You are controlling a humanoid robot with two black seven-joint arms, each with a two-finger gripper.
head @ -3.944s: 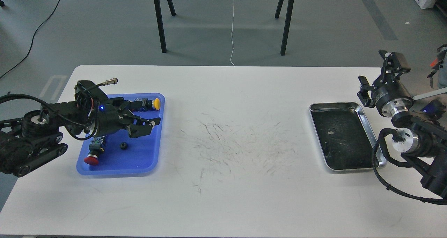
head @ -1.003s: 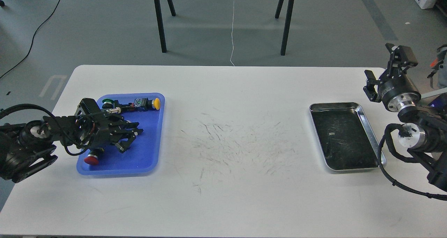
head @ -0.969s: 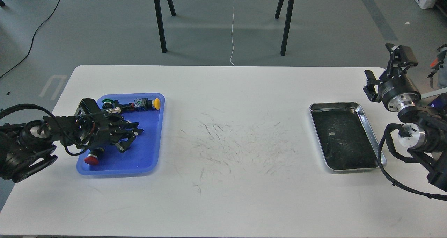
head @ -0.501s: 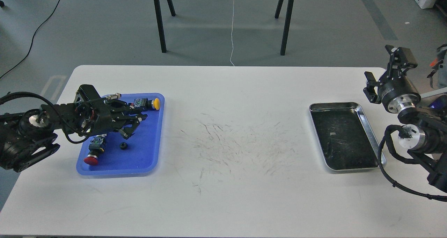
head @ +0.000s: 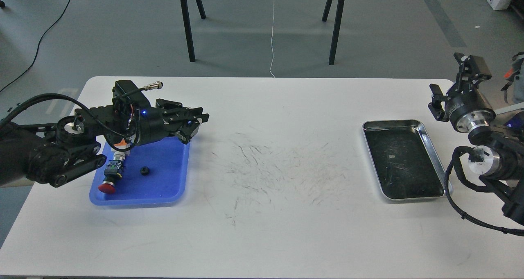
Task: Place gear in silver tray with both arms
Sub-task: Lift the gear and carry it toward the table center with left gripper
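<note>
Nearest me, the small black gear (head: 144, 171) lay on the floor of the blue tray (head: 163, 189), below my left gripper (head: 193, 125) and back toward its wrist, not yet lifted. A red-capped button (head: 107, 186) lay just beside it, further toward that arm. My left gripper hung over the tray's far corner; I cannot tell whether its fingers held anything (they were too dark to separate). The silver tray (head: 434, 152) sat empty, well apart across the table, just inside my right gripper (head: 452, 88), which waited spread wide, probably to receive a handover.
</note>
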